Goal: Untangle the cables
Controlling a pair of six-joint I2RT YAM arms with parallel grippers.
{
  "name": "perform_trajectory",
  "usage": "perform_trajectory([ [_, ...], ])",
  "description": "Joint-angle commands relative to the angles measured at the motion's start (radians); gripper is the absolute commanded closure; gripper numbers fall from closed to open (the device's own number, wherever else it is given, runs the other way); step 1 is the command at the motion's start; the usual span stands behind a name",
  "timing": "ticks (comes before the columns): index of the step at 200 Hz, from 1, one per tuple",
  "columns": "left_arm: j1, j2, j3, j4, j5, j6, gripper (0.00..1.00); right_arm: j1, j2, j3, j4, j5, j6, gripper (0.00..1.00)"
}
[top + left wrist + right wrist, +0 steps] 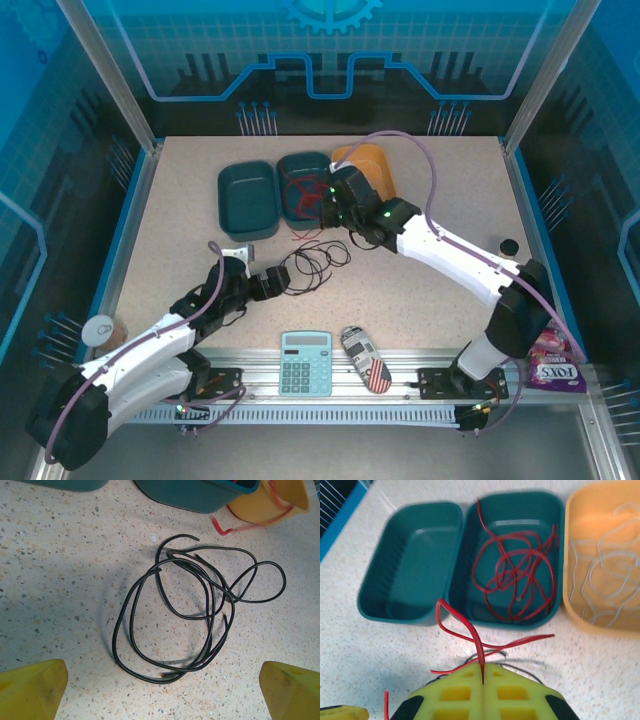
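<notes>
The right gripper (482,669) is closed, pinching a red cable (478,647) that loops up from its fingertips just in front of the middle teal bin (530,505). Other red strands (512,575) lie coiled inside that bin, and pale cables (600,565) lie in the orange bin (590,510) touching its right side. The left gripper (162,690) hangs wide open above a loose black cable (220,587) tangled on the table (60,580), near the bins.
</notes>
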Motion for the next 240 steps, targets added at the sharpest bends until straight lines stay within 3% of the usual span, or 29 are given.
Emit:
perform_trajectory([
  [1,0.005,-0.010,-0.022,0.005,-0.026,-0.018,0.01,0.022,-0.057,0.067,-0.014,0.080,-0.079,1.00],
  [58,0.003,-0.045,-0.034,-0.014,-0.060,-0.033,0.01,0.026,-0.008,0.192,-0.015,0.135,-0.121,1.00],
  [160,0.005,-0.101,-0.040,-0.055,-0.070,-0.051,0.01,-0.062,0.369,0.543,0.019,0.131,-0.230,1.00],
  [240,0.008,-0.137,-0.048,-0.070,-0.056,-0.065,0.01,-0.160,0.604,0.722,0.028,0.056,-0.165,1.00],
])
